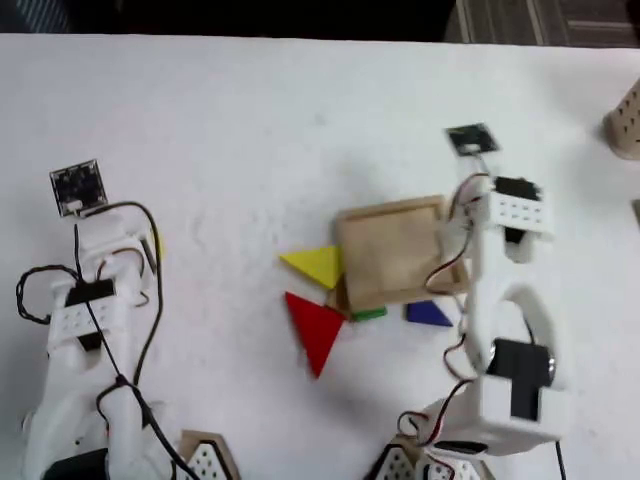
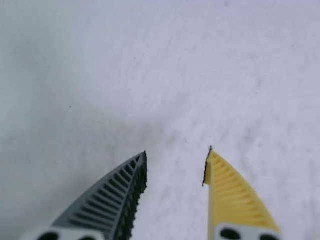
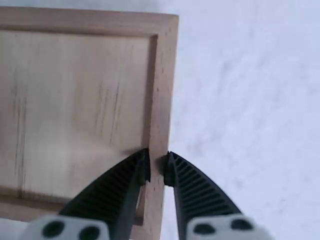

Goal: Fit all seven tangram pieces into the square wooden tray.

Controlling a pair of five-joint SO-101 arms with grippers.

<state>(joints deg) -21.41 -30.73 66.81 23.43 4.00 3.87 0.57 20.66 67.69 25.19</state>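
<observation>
Around one rim of the tray [image 3: 162,75] the right tool [image 3: 156,167] clamps.

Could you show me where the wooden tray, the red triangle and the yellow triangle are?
wooden tray [image 1: 392,250], high view, on its bare inner floor.
red triangle [image 1: 315,325], high view, on the middle of its top face.
yellow triangle [image 1: 318,265], high view, on the middle of its top face.

Beside wooden tray [image 1: 390,250]: yellow triangle [image 1: 318,265], red triangle [image 1: 315,328], green piece [image 1: 369,314], blue piece [image 1: 428,313].
</observation>
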